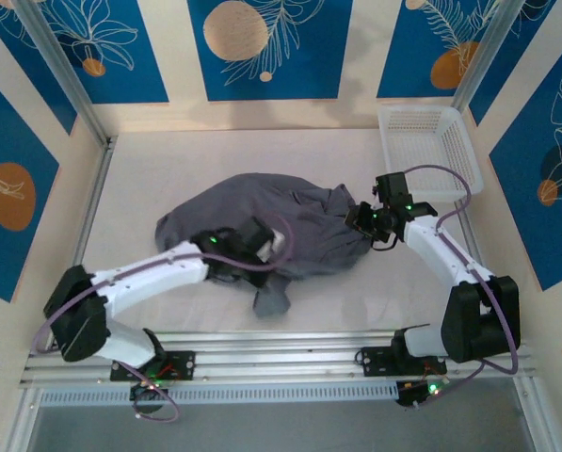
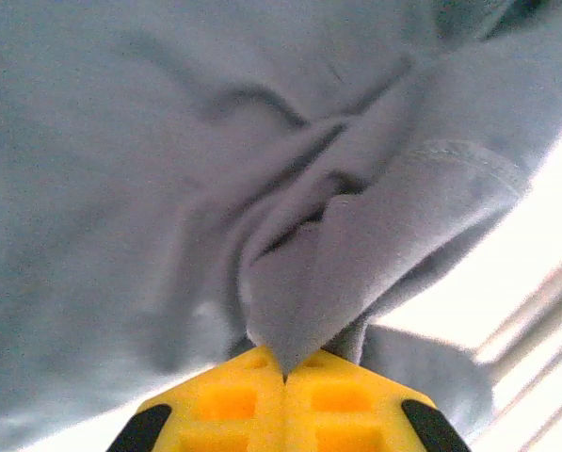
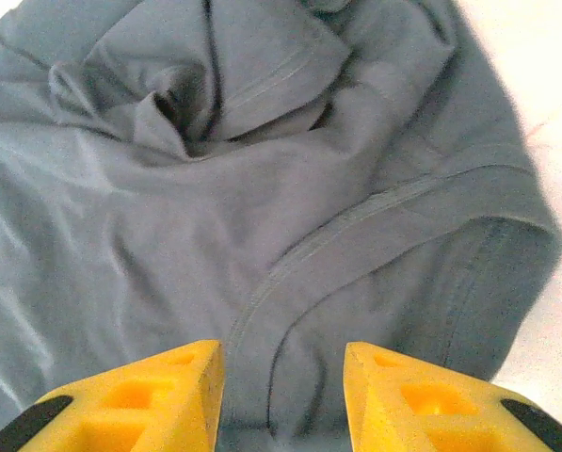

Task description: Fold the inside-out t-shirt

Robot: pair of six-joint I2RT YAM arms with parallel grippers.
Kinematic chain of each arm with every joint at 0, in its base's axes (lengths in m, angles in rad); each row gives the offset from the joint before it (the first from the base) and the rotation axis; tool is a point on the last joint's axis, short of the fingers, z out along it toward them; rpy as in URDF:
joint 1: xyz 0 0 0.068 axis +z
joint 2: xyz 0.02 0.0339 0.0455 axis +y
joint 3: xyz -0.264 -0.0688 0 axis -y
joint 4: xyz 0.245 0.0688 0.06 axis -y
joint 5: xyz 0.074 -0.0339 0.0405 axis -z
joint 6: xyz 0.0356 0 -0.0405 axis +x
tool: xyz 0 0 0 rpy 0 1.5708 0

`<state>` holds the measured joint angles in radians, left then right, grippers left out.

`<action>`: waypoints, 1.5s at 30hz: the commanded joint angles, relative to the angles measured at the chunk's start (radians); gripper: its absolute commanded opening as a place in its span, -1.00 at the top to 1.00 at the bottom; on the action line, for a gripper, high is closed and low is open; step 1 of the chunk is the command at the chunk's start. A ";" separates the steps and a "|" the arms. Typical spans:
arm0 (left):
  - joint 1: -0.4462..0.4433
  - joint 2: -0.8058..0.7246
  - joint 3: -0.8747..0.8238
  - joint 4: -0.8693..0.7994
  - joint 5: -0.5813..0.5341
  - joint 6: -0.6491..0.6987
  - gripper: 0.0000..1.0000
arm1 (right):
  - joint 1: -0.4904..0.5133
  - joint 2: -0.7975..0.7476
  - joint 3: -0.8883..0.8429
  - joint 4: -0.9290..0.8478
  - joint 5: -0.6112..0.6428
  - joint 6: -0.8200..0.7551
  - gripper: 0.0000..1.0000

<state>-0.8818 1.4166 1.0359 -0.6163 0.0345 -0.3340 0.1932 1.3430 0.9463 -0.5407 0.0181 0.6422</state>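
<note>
Yellow-fingered left end effector is clenched tight on a pinched fold of the plain dark grey, wrinkly cloth t-shirt. The shirt's bunched up on the white desk, with its long axis running sideways away from the white plastic mesh basket. The right end effector sits at the basket-side end, jaws apart and gripping nothing, with cloth straight ahead of it. I'd guess that arm is best placed for the next grab.

I see a white table carrying a crumpled dark grey t-shirt mid-surface, and a white basket at its far right corner.
</note>
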 commanded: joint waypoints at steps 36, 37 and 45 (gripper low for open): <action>0.150 0.426 0.278 0.064 0.032 0.088 1.00 | 0.030 0.119 0.083 -0.009 0.103 -0.048 -0.15; 0.153 0.380 0.271 0.041 0.040 0.097 1.00 | 0.027 0.145 0.118 -0.025 0.109 -0.071 -0.17; 0.167 0.018 0.069 -0.156 -0.168 0.076 1.00 | 0.037 0.410 0.391 -0.079 0.197 -0.163 -0.18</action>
<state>-0.7311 1.5063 1.1809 -0.6449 -0.0433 -0.2481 0.2230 1.6840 1.2713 -0.5835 0.1719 0.5320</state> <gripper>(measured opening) 0.044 0.591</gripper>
